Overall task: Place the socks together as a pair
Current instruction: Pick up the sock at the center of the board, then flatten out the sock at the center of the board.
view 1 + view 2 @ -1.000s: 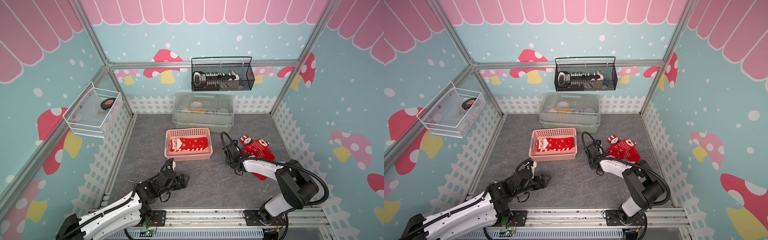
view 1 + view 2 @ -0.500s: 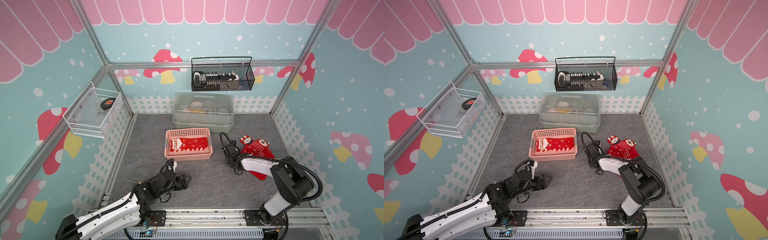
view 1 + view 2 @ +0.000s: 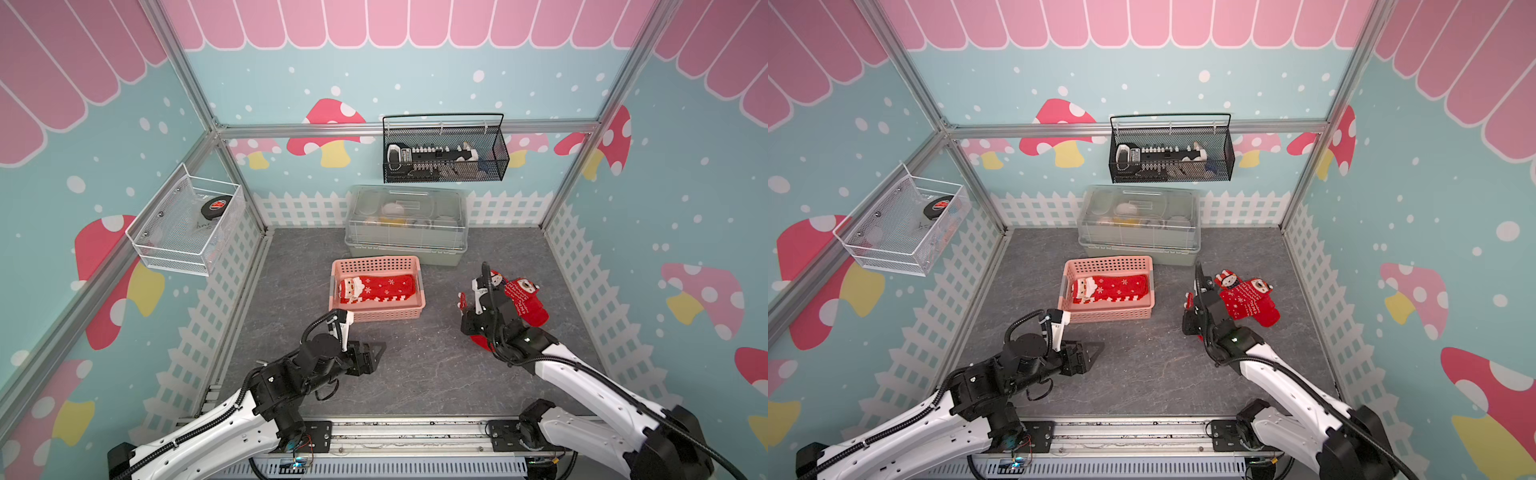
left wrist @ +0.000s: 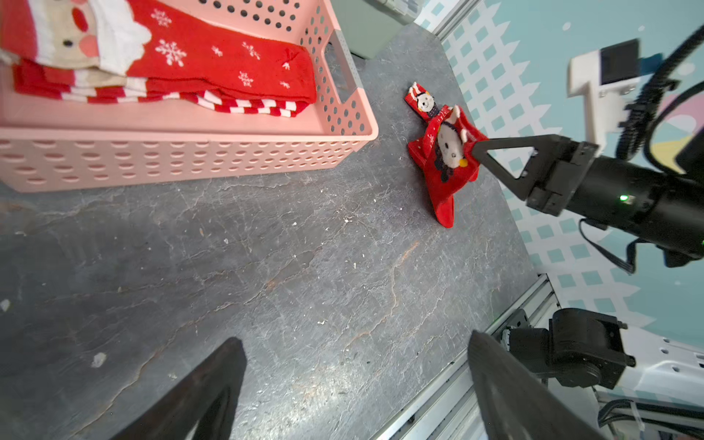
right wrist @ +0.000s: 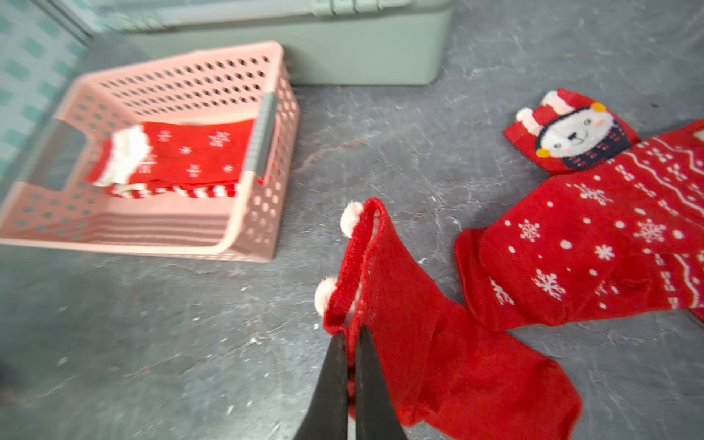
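Right gripper [image 5: 352, 335] clamps only the cuff rim of a red sock [image 5: 411, 324], left gripper [image 4: 354, 339] idle with jaws apart; so thin a pinch may slip on lifting.

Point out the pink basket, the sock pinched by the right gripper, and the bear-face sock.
pink basket [image 3: 382, 315]: a top view, front wall.
pinched sock [image 5: 411, 312]: right wrist view, red body below cuff.
bear-face sock [image 5: 571, 133]: right wrist view, the bear's face.

Bright, even light; the right wrist view is blurred.
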Robot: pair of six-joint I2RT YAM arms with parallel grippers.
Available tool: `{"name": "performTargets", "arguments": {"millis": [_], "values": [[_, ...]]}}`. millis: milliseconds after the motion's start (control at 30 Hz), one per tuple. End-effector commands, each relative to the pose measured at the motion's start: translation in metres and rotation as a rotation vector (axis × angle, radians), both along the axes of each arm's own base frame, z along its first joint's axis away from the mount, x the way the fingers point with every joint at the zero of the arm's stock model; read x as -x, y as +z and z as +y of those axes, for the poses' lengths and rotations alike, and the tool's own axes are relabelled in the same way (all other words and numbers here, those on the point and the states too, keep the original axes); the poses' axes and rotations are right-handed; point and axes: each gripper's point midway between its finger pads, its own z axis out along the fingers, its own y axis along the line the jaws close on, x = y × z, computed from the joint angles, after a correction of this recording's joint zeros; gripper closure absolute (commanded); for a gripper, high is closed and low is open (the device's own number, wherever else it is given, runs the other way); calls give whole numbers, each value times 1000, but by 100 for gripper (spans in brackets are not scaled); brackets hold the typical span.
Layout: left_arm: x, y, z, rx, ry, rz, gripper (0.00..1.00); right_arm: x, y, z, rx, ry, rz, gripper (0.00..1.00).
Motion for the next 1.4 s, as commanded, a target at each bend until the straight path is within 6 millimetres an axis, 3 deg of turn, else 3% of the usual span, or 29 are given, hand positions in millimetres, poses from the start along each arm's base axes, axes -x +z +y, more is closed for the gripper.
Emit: {"name": "performTargets", "arguments": {"millis": [0,300,500,633,900,1367], "values": [[1,18,-8,-85,-75,-73,7,28,16,16,-80,152,-10,100],[3,81,-31,-158,-233,-318,9,63,99,42,-234,401,-156,100],[6,118,-31,-199,-311,-501,16,73,130,51,-260,487,-205,100],[9,131,-34,-270,-395,-626,21,75,136,55,-257,520,-216,100],[4,140,-33,-414,-454,-880,21,76,137,65,-264,573,-204,100],[11,105,-34,-530,-548,-1101,14,73,122,103,-265,659,-147,100]]}}
